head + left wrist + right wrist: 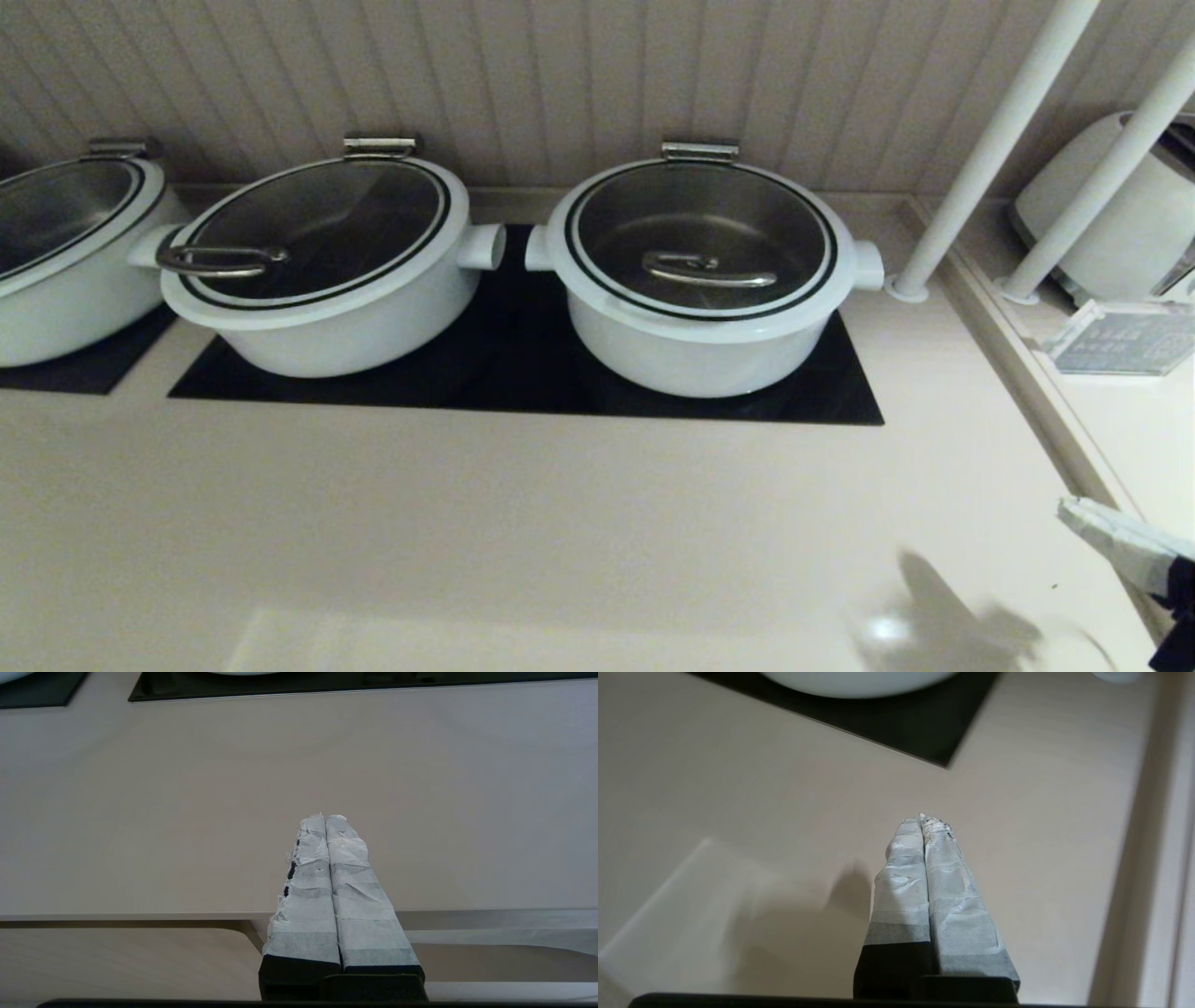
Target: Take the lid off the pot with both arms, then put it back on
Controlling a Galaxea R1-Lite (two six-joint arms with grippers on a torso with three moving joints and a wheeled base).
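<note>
Standing on a black glass panel (523,373) set into the beige desk (485,523) are two white pots, with a third white pot (65,252) on a separate dark panel further to the left. The middle pot (327,271) carries a glass lid with a steel loop handle (221,260) near its rim, and its side knob nearly meets the knob of the pot (700,280) on the right, though the two stay just apart. Behind all three runs a ribbed wall (560,75). To the right, two slanted white poles (1008,140) rise from the desk, and past a raised ledge sit a white appliance (1120,215) and a small clear card stand (1120,338).

The pot is wide, round and white with a stubby knob on each side and a steel liner showing through the glass. The lid (702,238) lies shut on it, flat and level: broad white rim, thin black ring, a low curved steel handle (708,269) across the centre, and a steel hinge (699,149) at the wall side.

The right end effector (924,820) hovers low over bare desk near the panel's front right corner, its two taped fingers pressed together on nothing. The left end effector (323,819) hangs over the desk's front edge, well apart from the pots, fingers likewise together and gripping nothing.
</note>
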